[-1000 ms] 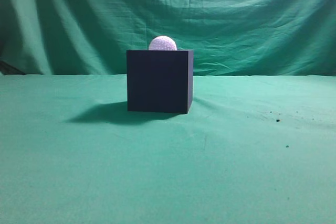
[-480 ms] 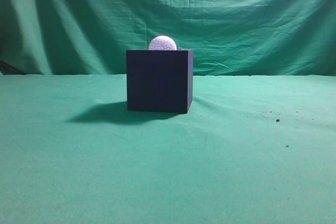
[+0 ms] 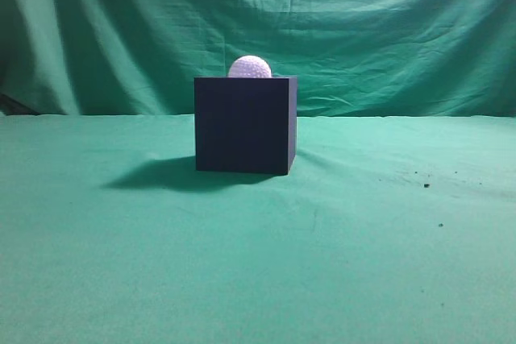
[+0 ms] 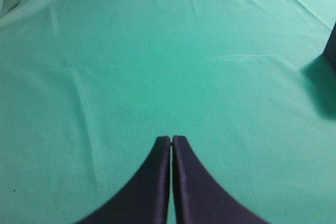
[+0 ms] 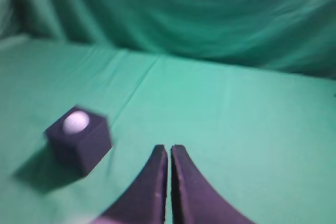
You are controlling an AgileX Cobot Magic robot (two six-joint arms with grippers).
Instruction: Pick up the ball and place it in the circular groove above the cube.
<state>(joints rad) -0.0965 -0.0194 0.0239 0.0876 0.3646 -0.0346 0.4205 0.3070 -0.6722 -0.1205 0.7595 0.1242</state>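
The dark navy cube stands on the green cloth at the middle of the exterior view. The white dimpled ball sits on top of the cube, partly sunk below its top edge. In the right wrist view the cube is at the left with the ball on its top; the view is blurred. My right gripper is shut and empty, away to the right of the cube. My left gripper is shut and empty over bare cloth; the cube's edge shows at the far right. Neither gripper shows in the exterior view.
A green cloth covers the table and hangs as a backdrop behind it. A few dark specks lie on the cloth to the right of the cube.
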